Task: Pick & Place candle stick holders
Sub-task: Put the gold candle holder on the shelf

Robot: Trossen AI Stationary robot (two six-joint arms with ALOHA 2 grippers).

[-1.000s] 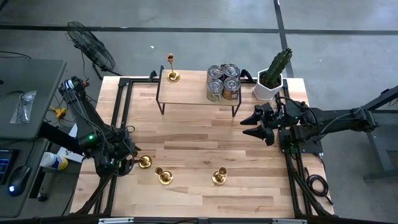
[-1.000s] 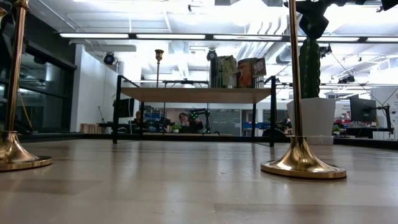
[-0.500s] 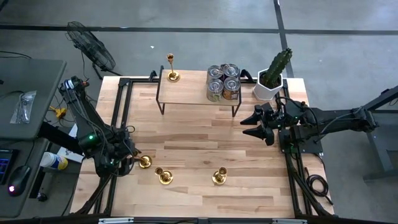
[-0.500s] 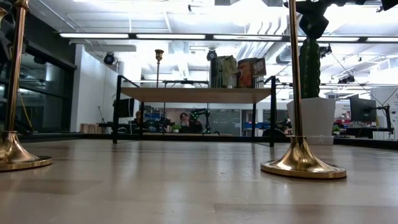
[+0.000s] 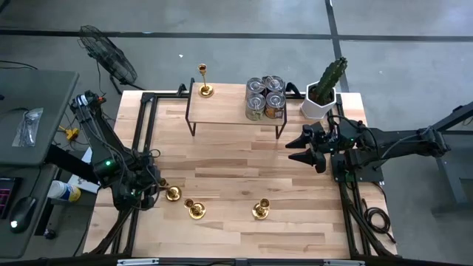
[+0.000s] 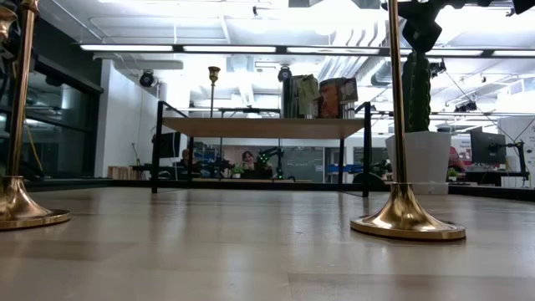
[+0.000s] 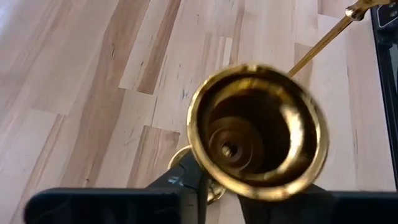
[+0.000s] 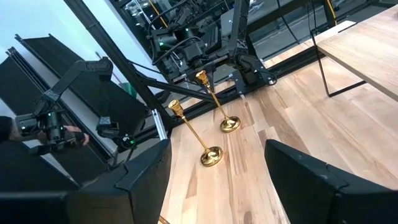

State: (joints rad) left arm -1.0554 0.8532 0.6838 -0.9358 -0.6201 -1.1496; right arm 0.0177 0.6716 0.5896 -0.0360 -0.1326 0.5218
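Note:
Three brass candle stick holders stand on their round bases near the table's front: one at the left (image 5: 172, 193), one beside it (image 5: 195, 209), one further right (image 5: 260, 210). Another candle stick holder (image 5: 204, 81) stands on the raised shelf (image 5: 236, 112) at the back. My left gripper (image 5: 157, 193) is at the leftmost holder, whose cup (image 7: 258, 130) fills the left wrist view, with the fingers closed in beneath it. My right gripper (image 5: 294, 151) hovers open at the right side, pointing left, with nothing between its fingers. My left gripper is shut on the leftmost holder just under its cup (image 7: 249, 186), coming slanting down from the table's left. The cup hides the exact place on the stem. The holder stands upright with its base (image 8: 229, 124) on the table.
Several tin cans (image 5: 264, 97) sit on the shelf's right half. A cactus in a white pot (image 5: 323, 94) stands at the back right corner. Black frame rails (image 5: 140, 148) run along the table's left and right sides. Bare wood lies in the middle.
My left gripper has drawn its fingers together at the leftmost holder's upper stem while the arm stayed in place. The holder still stands on its base where it was. My right gripper has kept still.

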